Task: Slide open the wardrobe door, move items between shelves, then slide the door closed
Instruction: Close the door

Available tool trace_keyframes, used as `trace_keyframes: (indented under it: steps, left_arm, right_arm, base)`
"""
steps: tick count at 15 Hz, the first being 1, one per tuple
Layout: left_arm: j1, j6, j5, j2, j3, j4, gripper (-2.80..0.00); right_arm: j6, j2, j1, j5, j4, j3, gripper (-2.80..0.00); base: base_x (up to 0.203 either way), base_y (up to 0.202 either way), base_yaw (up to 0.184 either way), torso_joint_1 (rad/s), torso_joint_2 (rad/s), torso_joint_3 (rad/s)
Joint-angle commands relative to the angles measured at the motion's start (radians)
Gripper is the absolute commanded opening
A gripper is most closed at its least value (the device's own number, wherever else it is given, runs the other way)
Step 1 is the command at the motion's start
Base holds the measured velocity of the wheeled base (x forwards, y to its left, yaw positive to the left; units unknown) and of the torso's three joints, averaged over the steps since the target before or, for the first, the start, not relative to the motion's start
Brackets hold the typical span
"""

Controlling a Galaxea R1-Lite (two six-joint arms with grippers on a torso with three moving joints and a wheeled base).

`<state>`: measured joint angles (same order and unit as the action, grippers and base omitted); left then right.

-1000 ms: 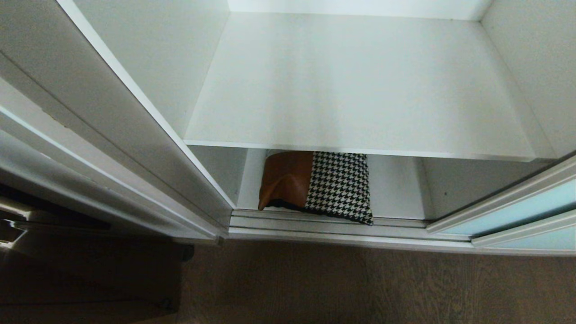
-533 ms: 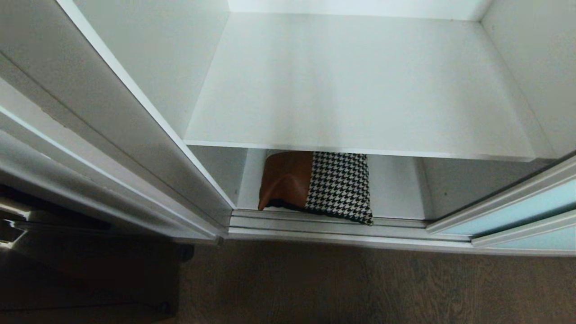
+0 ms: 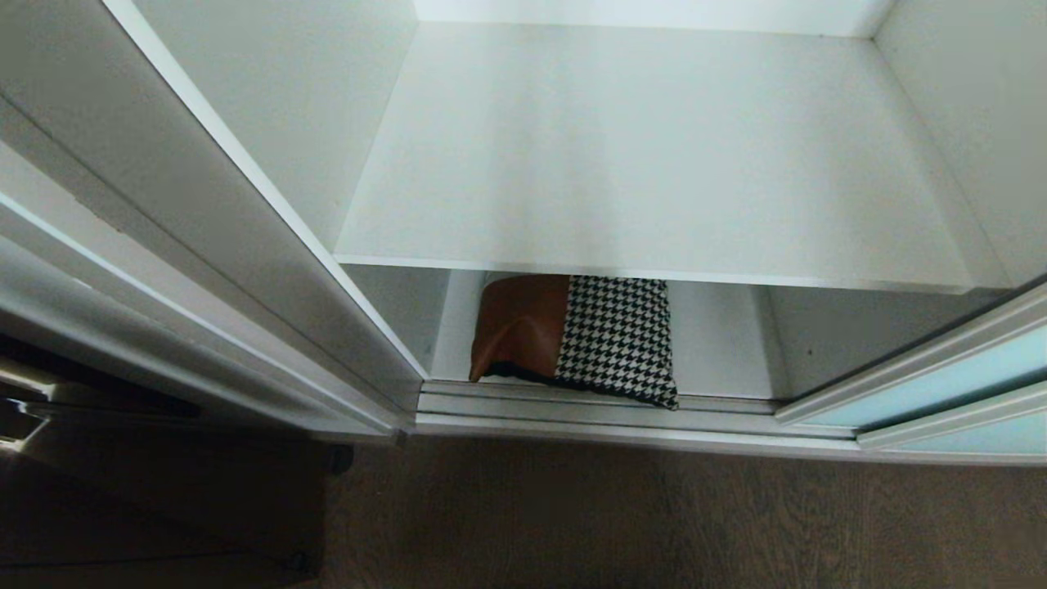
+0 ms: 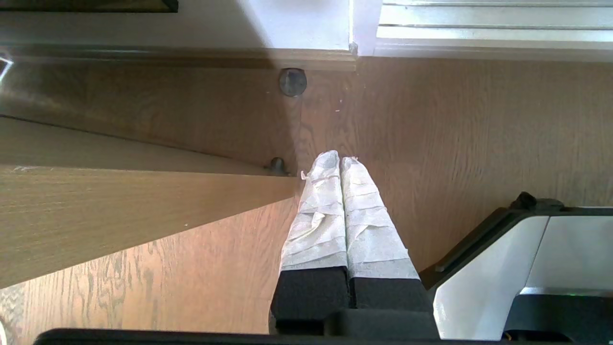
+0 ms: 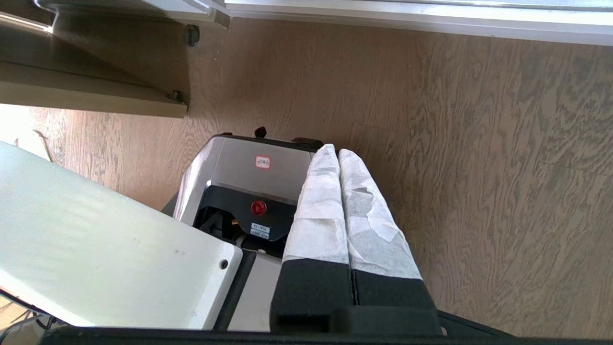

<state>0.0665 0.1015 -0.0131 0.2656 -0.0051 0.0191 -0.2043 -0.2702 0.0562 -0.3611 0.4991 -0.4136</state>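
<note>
Low shelf (image 3: 720, 343) holds cushion (image 3: 577, 337) — pincers elsewhere.

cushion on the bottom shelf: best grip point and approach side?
Probably the front edge of the cushion, near the houndstooth corner that overhangs the door track. Come in from the open front, low under the upper shelf, which blocks a top-down reach. That thin soft edge faces outward and suits a pinch.

Head camera looks steeply down into the wardrobe; both wrist cameras face the wood floor (image 4: 479, 120) all three share.
</note>
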Motion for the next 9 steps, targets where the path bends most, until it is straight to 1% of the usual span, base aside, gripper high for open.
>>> trace_keyframes:
  steps: [1, 2, 6, 9]
  left_arm:
    - [-0.028, 0.001, 0.001, -0.045, 0.000, 0.002, -2.80]
    - [-0.042, 0.001, 0.000, -0.084, 0.000, 0.001, -2.80]
    - [-0.051, 0.001, 0.000, -0.256, 0.006, -0.015, -2.80]
    - [-0.051, 0.000, 0.001, -0.294, 0.007, -0.016, -2.80]
  right_arm:
    - [-0.003, -0.004, 0.001, 0.002, 0.002, -0.002, -2.80]
    - [0.000, -0.003, 0.001, 0.001, 0.002, -0.002, -2.80]
    - [0.002, -0.003, 0.001, -0.001, 0.002, 0.003, -2.80]
    - [0.002, -0.003, 0.001, 0.001, 0.002, 0.005, -2.80]
  base:
    - [0.000, 0.000, 0.000, 0.000, 0.00, 0.000]
    - [0.000, 0.000, 0.000, 0.000, 0.00, 0.000]
    - [0.000, 0.000, 0.000, 0.000, 0.00, 0.000]
    - [0.000, 0.000, 0.000, 0.000, 0.00, 0.000]
